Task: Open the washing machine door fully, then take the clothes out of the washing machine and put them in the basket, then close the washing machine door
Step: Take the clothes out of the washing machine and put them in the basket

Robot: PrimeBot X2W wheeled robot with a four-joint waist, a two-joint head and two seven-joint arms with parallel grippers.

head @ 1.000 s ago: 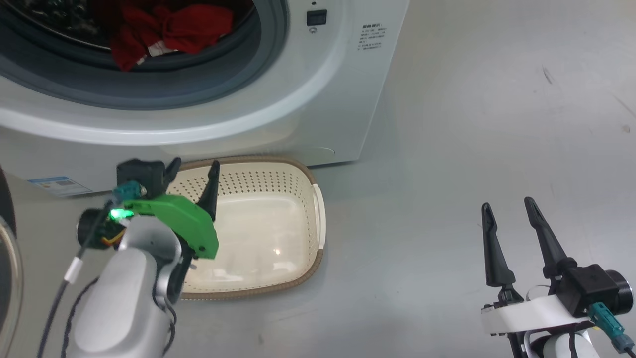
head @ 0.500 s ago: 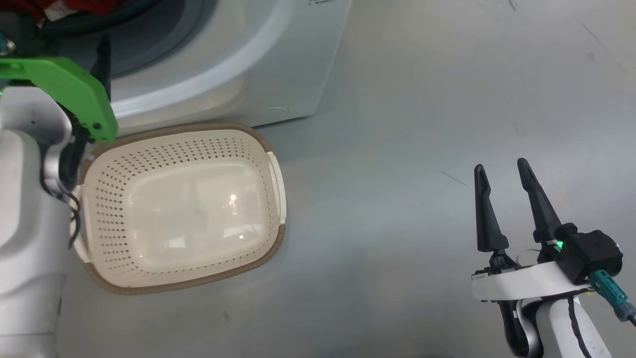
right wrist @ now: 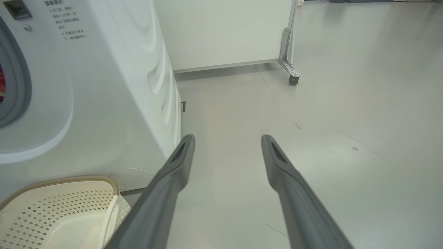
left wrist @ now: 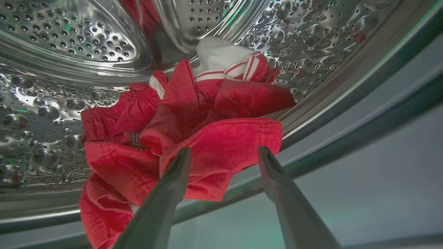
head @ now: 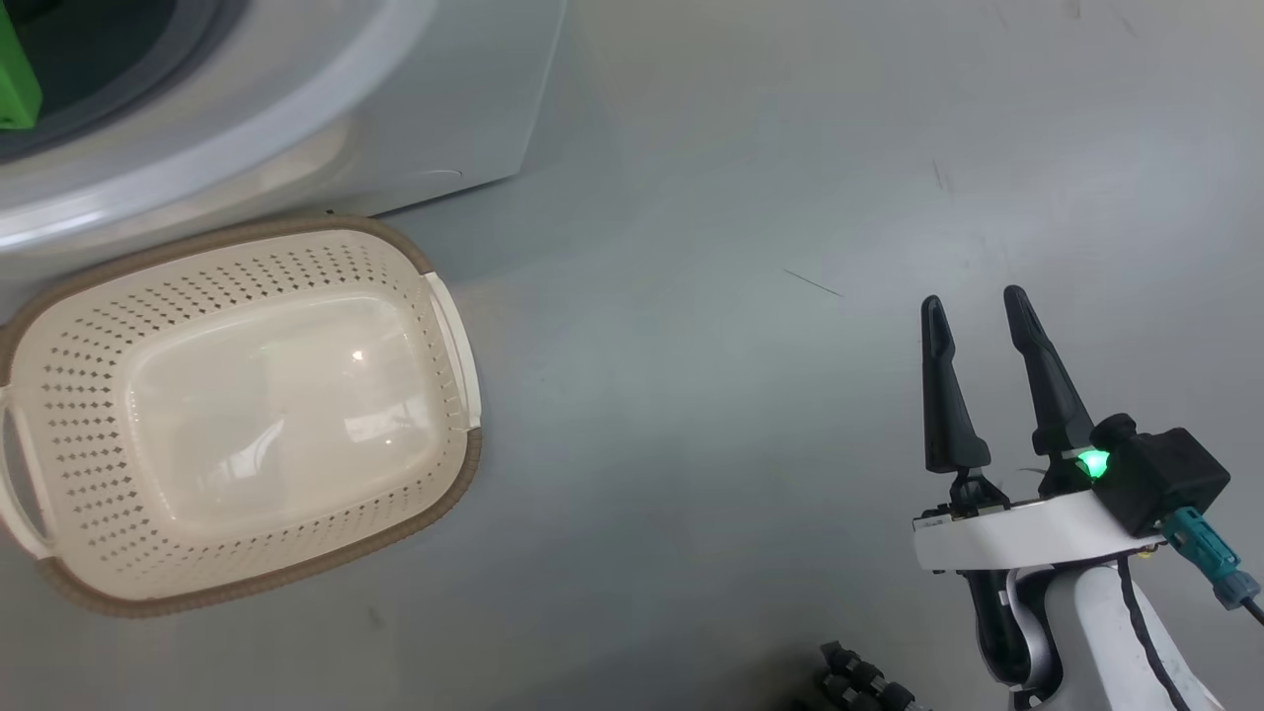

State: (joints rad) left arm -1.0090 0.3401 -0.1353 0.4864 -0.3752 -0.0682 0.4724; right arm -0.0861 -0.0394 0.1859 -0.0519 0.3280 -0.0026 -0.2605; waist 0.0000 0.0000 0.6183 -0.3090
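Observation:
The clothes (left wrist: 193, 114), a red heap with white striped trim, lie in the steel drum (left wrist: 69, 45) of the washing machine (head: 296, 128), down by its grey seal. My left gripper (left wrist: 224, 150) is open, its tips at the heap's near edge, with nothing pinched between them. A green piece of that wrist (head: 15, 79) shows at the machine's opening. The cream basket (head: 247, 229) stands empty on the floor in front of the machine. My right gripper (head: 975, 298) hangs open and empty over bare floor, well right of the basket. The washing machine door is out of view.
Grey floor spreads to the right of the washing machine (right wrist: 104, 86) and the basket (right wrist: 69, 180). A white panel on a caster (right wrist: 290, 77) stands behind, beyond my right gripper (right wrist: 227, 138). A black ribbed part (head: 859, 681) shows at the bottom edge.
The head camera has swung, so the machine and basket slid left and up in its picture. My left arm moved from over the basket into the drum opening. The right gripper stayed open.

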